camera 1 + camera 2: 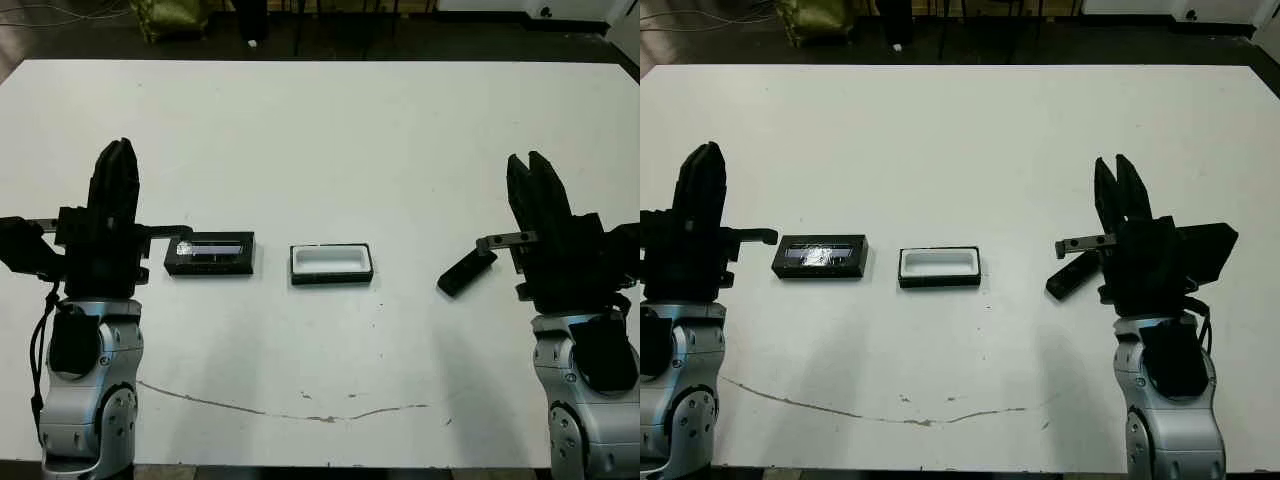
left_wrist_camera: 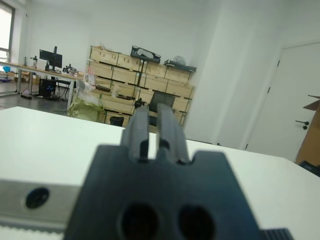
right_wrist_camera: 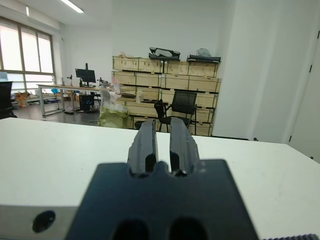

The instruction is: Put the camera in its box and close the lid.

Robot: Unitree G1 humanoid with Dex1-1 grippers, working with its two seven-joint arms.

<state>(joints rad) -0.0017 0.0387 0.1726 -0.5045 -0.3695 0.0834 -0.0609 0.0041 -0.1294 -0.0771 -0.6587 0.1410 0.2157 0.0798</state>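
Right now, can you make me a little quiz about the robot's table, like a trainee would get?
1. True or false: the camera already lies inside the box.
2. Which thing lies nearest the left gripper? A) the lid B) the box C) the camera
3. Fill in: the box sits between the lid and the ____.

Key
1. False. The camera lies on the table beside the right gripper, and the box shows only its white lining.
2. A. The lid, with its shiny strip, lies just beside that arm.
3. Camera. Lid, box and camera lie in a row, none touching.
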